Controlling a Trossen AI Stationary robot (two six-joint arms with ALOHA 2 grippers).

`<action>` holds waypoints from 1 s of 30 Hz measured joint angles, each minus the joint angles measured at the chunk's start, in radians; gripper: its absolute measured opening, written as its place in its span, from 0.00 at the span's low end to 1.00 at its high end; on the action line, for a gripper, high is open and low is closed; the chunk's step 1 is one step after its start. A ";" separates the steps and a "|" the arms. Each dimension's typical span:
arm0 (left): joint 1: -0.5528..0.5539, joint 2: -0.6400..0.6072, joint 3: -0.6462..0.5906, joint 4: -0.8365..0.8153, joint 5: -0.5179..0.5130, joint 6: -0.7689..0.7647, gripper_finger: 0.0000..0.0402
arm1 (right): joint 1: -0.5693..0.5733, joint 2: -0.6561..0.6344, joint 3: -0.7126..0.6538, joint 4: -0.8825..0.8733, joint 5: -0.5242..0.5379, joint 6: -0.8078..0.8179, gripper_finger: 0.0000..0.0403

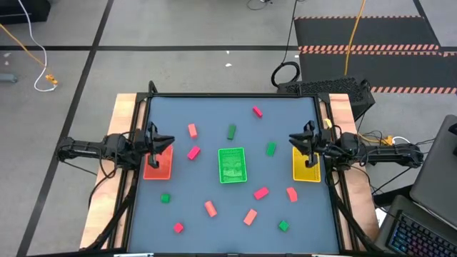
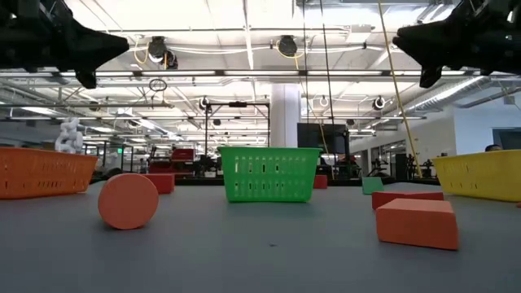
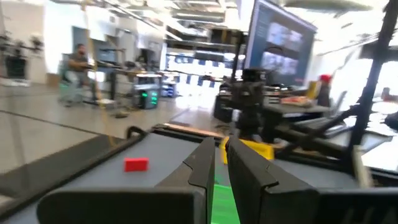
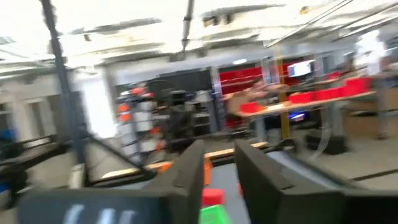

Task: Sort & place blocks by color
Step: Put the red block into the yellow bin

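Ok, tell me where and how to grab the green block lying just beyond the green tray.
Come straight down on the green block from above. It is a short bar lying flat with its long axis running away from the green tray, so close the fingers across its narrow width, at mid-length. It lies apart from the other blocks, so probably neither side is blocked.

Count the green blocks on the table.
4. One lies above the green tray, one to its right, one below the orange tray, one near the bottom right. None looks hidden.
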 joint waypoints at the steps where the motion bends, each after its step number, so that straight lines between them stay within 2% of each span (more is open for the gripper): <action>1: 0.000 0.016 0.021 -0.013 -0.020 0.017 0.12 | 0.000 0.010 0.005 0.018 0.017 -0.014 0.29; 5: 0.000 0.121 0.157 -0.175 -0.119 0.035 0.15 | 0.000 0.071 0.066 -0.007 0.061 -0.072 0.49; 8: 0.001 0.247 0.268 -0.314 -0.169 -0.009 0.23 | 0.000 0.156 0.179 -0.055 0.070 -0.113 0.59; 10: 0.006 0.344 0.344 -0.371 -0.188 -0.040 0.30 | 0.000 0.226 0.270 -0.172 0.102 -0.138 0.63; 14: 0.034 0.536 0.474 -0.421 -0.191 -0.058 0.45 | 0.000 0.418 0.455 -0.409 0.170 -0.188 0.64; 20: 0.121 0.759 0.635 -0.473 -0.190 -0.028 0.61 | -0.001 0.706 0.693 -0.583 0.189 -0.235 0.63; 24: 0.184 0.855 0.711 -0.477 -0.174 0.016 0.65 | -0.009 0.872 0.830 -0.662 0.188 -0.273 0.63; 30: 0.264 0.951 0.811 -0.460 -0.062 0.099 0.66 | -0.046 1.069 1.037 -0.799 0.187 -0.292 0.63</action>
